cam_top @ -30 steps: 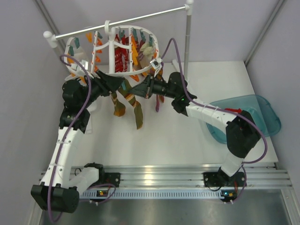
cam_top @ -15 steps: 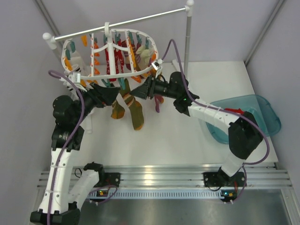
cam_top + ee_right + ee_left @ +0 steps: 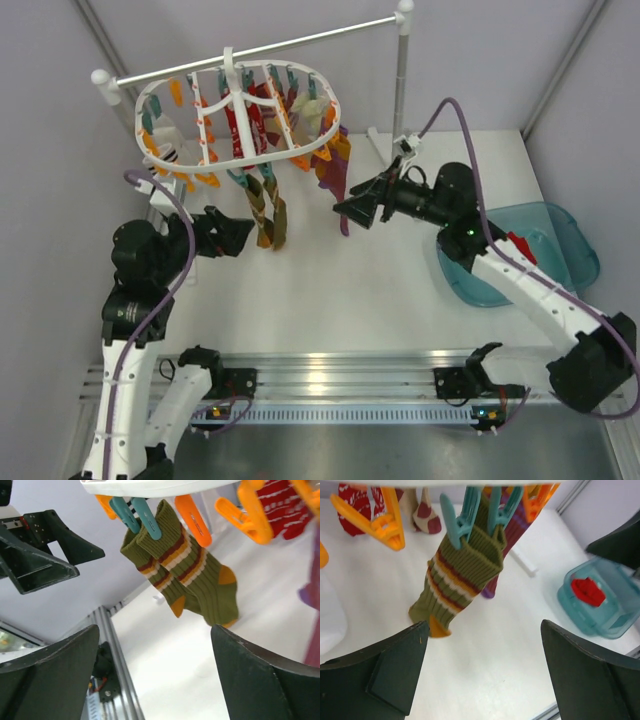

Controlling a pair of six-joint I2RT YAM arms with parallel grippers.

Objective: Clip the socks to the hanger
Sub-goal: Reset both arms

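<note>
While the left hand [image 3: 243,238] and right hand [image 3: 345,215] both gape wide and hold nothing, the socks [image 3: 465,575] hang cuff-up from teal clips [image 3: 470,515] on the near rim of the hanger [image 3: 150,486] — long axis upright, between the hands, nearer the left.

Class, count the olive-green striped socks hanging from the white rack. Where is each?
2. Both hang side by side from teal clips on the rack: one sock in front in the right wrist view, the other partly behind it. Others may be hidden.
</note>
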